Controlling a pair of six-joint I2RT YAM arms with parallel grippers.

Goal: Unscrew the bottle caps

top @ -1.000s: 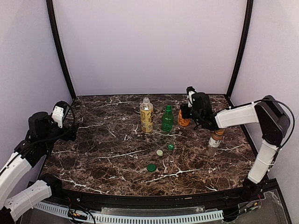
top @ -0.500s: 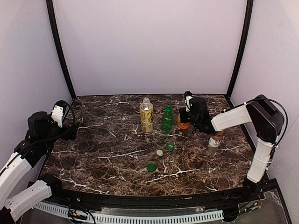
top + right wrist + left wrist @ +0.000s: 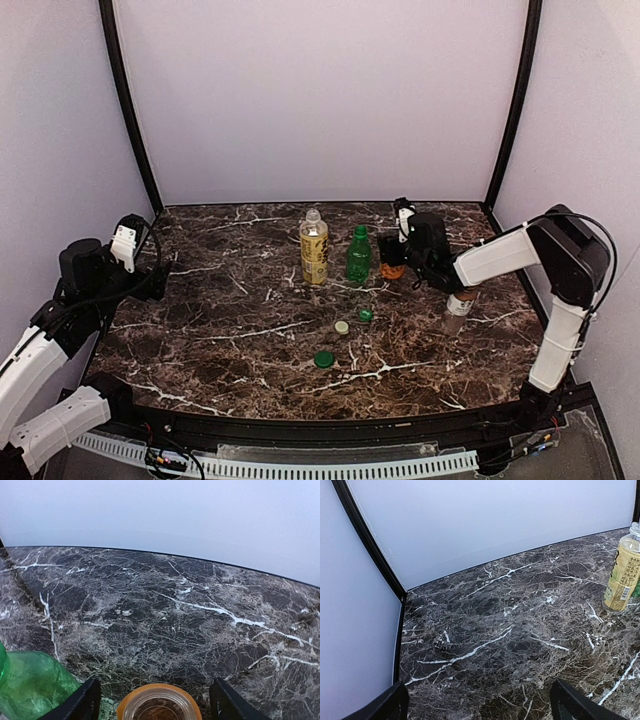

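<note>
Dark marble table point(image 3: 220, 340), all bottles upright. Nearest the arm bases lie three loose caps, apart from one another: large green cap point(image 3: 324, 359), pale cap point(image 3: 342, 327), small green cap point(image 3: 365, 314). To their right stands the slim clear bottle point(image 3: 457, 306) with a white label, its top hidden under the right arm. The left gripper point(image 3: 480, 711) hangs over the table's left side, fingers spread wide with nothing between them. Farther back is a row: tall clear bottle point(image 3: 314, 248) with a yellow label, all-green bottle point(image 3: 358, 255) just beside it, then squat orange bottle point(image 3: 394, 270), mostly covered from above by the right gripper point(image 3: 156, 689). Right wrist view: fingers point(image 3: 89, 700) stand apart on either side of the orange bottle's mouth, a gap on each side, no grip. White back wall point(image 3: 320, 100) behind.
</note>
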